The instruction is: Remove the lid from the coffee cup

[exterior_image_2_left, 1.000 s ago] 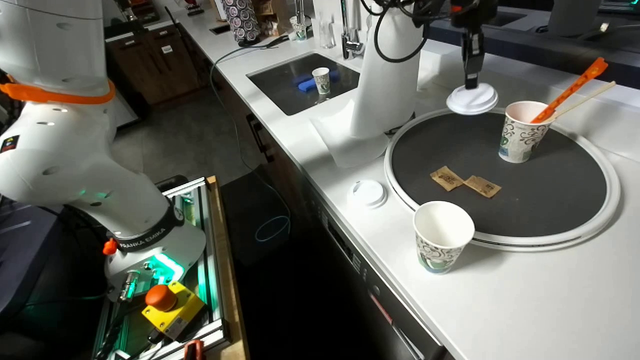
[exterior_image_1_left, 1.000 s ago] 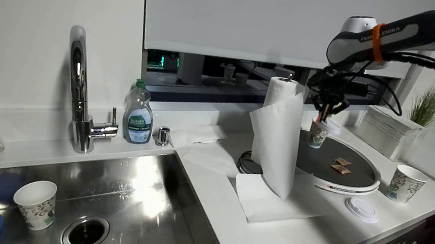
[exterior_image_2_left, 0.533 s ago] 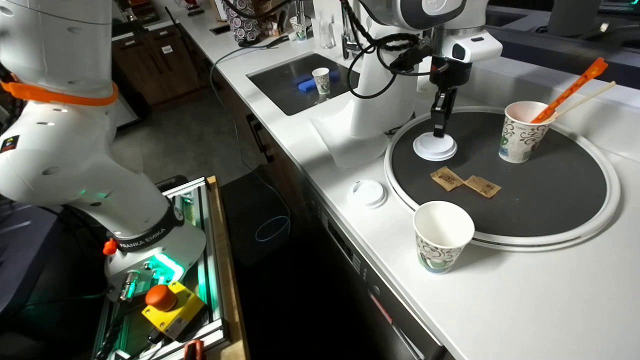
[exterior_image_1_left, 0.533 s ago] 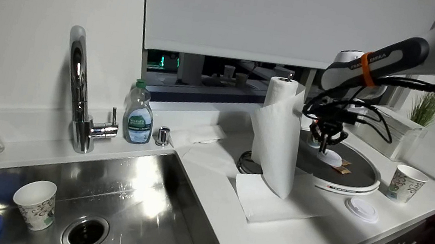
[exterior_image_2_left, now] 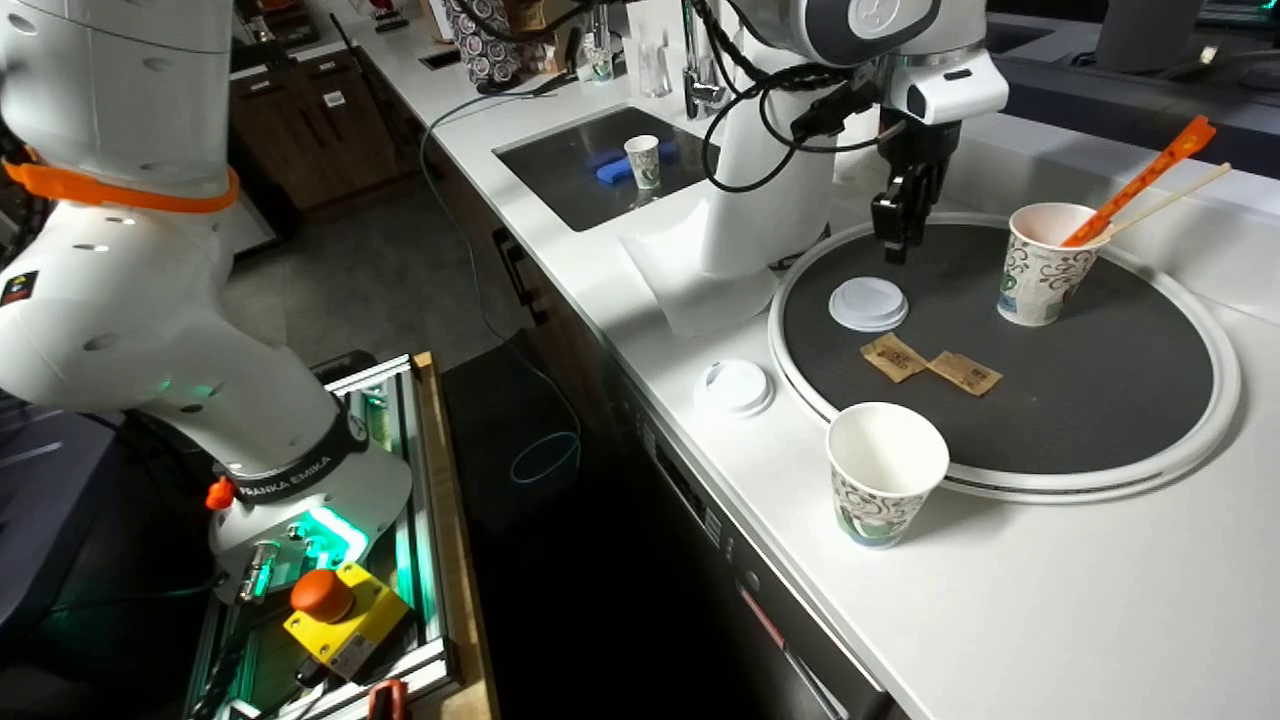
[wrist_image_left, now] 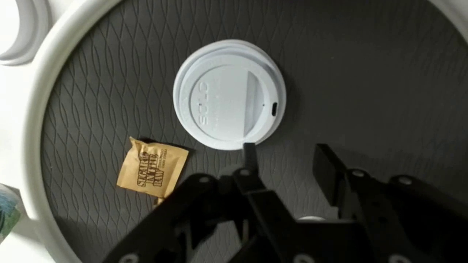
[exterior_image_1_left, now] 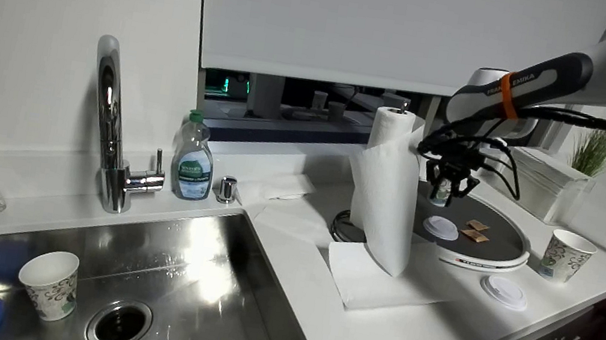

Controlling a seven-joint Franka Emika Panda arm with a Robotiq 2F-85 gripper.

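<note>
The bench [exterior_image_2_left: 1060,610] is carrying the dark round tray [exterior_image_2_left: 1110,400], whose pale rim is bounding its surface. Above the tray the pincer [wrist_image_left: 285,155] is now hanging lower than a second earlier, jaws parted and gripping nothing. Near the rim, a paper cup [exterior_image_2_left: 1045,265] holding an orange stick [exterior_image_2_left: 1140,180] is standing on the tray. The lid [exterior_image_2_left: 868,304], then touching the pincer, is lying flat on the tray, near two brown sachets [exterior_image_2_left: 895,357]; open surface is stretching across the tray's opposite side.

We log, in an exterior view: rectangular steel sink [exterior_image_1_left: 205,306] near left, clear green-capped plastic bottle [exterior_image_1_left: 194,171] beyond it, white paper-towel roll [exterior_image_1_left: 387,201] farther right.
</note>
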